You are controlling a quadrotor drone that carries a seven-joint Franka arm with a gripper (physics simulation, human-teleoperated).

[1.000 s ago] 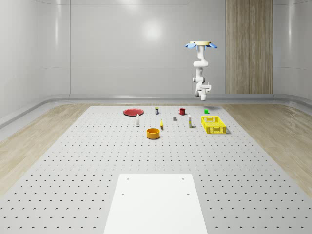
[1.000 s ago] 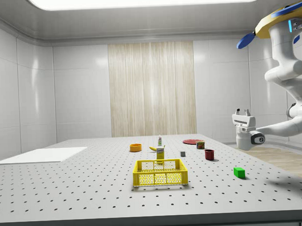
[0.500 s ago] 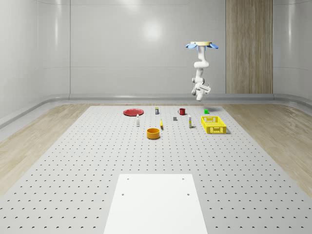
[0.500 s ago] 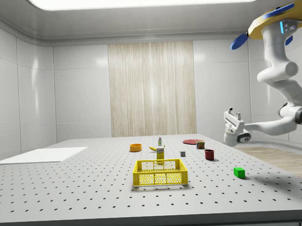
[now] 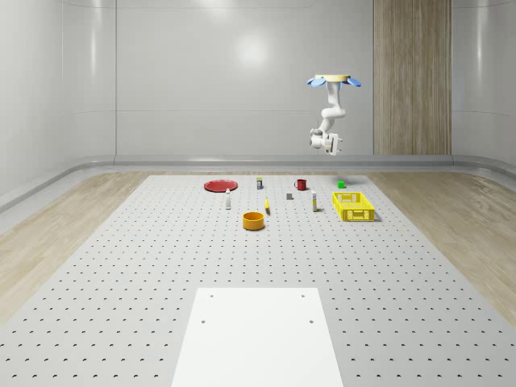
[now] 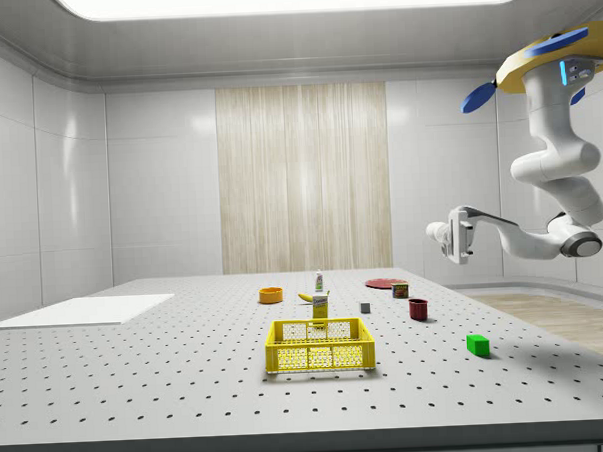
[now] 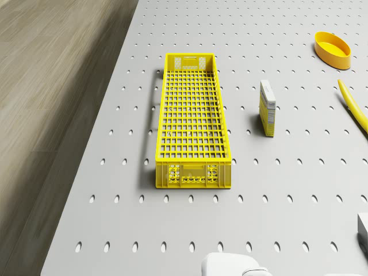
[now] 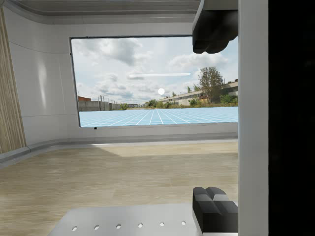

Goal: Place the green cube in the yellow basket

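The green cube (image 5: pixel 341 184) (image 6: pixel 477 344) lies on the perforated table, behind the yellow basket (image 5: pixel 353 205) in the whole-scene view and to its right in the side view. The basket (image 6: pixel 320 345) (image 7: pixel 192 126) has nothing in it. The drone (image 5: pixel 332 80) (image 6: pixel 555 60) hovers high over the table's far end, roughly above the cube. The arm is bent so that my gripper (image 6: pixel 436 234) (image 5: pixel 321 142) is level, well above the cube, pointing toward the side view's camera. In the wrist view its fingertips (image 8: pixel 214 209) stand apart with nothing between them, so the gripper (image 8: pixel 215 118) is open.
A red mug (image 5: pixel 301 185) (image 6: pixel 418 309), a red plate (image 5: pixel 220 185), an orange bowl (image 5: pixel 254 220) (image 7: pixel 332 49), a banana (image 7: pixel 353 106), a yellow box (image 7: pixel 267 107) and small bottles stand across the table's middle. A white panel (image 5: pixel 258 334) lies at the near end. Wooden floor borders the table.
The arm has swung the gripper down from pointing upward to level. It now sits higher and further toward the side view's left. The drone has shifted only slightly.
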